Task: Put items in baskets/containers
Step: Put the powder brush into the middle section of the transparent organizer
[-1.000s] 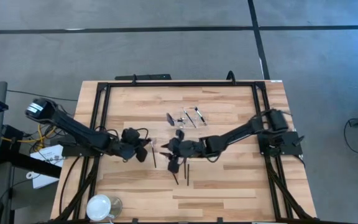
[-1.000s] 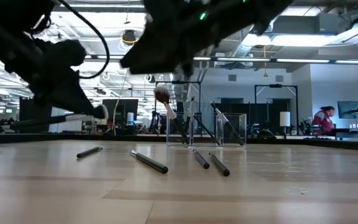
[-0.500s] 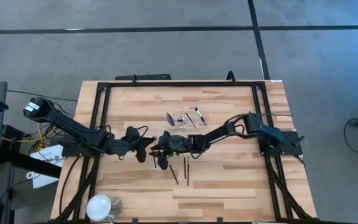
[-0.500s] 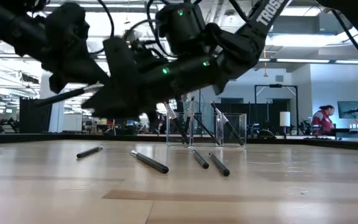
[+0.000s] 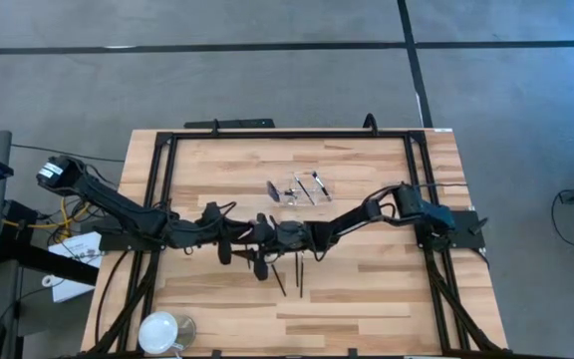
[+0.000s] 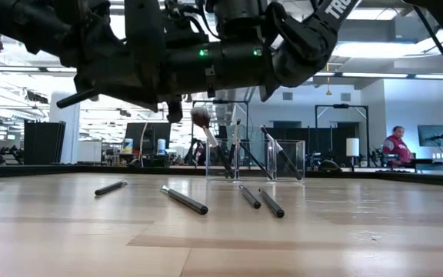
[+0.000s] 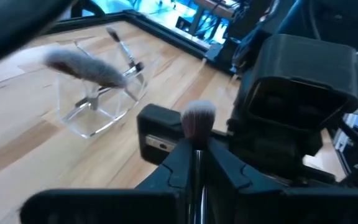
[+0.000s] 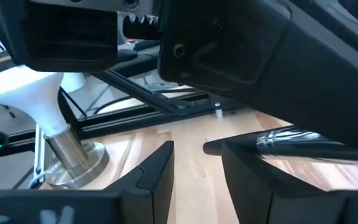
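Observation:
My left gripper sits at mid-table, shut on a slim makeup brush with a pale bristle head. The brush's dark handle end sticks out behind the gripper. My right gripper faces the left one at close range, with its fingers open. A silver-ferruled brush shows just above one right finger; whether it touches, I cannot tell. The clear tray stands toward the far side with several brushes leaning in it. Several loose brushes lie flat on the table. My left gripper pinches the brush between its two fingers on the dark handle just below the bristle head. The brush lies along the fingers with its head pointing at the right gripper. It is lifted clear of the table and roughly level.
A round white dish on a silver foot stands at the table's near left corner. Black rails frame the tabletop. Loose brushes lie just nearer than the grippers. A person sits far off in the room.
My right gripper has swung toward the table's left, until it stands right in front of the left gripper. My left gripper has moved a little toward the right and risen, carrying the brush with it. The loose brushes and the tray have stayed put.

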Action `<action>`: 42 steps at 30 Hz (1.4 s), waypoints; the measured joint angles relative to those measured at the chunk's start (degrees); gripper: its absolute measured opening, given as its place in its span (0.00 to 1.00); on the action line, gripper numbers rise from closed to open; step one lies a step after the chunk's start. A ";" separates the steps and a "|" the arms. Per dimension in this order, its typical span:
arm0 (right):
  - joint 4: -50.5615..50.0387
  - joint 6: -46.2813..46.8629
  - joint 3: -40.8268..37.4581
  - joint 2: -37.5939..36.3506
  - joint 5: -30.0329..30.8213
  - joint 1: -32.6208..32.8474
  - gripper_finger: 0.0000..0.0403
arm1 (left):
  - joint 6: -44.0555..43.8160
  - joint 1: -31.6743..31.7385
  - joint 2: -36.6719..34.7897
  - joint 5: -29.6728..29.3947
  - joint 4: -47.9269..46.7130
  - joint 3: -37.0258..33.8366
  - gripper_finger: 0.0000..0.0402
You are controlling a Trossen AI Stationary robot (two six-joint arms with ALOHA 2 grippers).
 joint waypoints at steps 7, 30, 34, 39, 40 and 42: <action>0.16 1.10 0.00 0.00 -1.17 0.05 0.32 | -0.16 -0.68 0.01 0.69 1.06 -0.06 0.07; -10.47 10.10 -0.02 -0.31 -3.56 -0.85 0.31 | 0.98 -0.71 0.01 1.42 1.44 0.03 0.01; -12.87 10.16 -0.09 -1.14 -3.88 -0.37 0.31 | 1.02 -0.71 0.01 1.07 0.86 0.03 0.01; -17.03 10.09 -0.07 -3.80 -3.85 1.19 0.31 | 1.12 -0.67 0.02 -0.57 0.24 0.07 0.01; -18.33 9.88 -0.05 -4.66 -3.76 1.54 0.31 | 1.13 -0.60 0.01 -1.02 -0.31 0.07 0.01; -22.95 9.63 -0.06 -7.00 -2.52 2.34 0.31 | 1.14 -0.60 0.03 -1.48 -1.00 0.07 0.01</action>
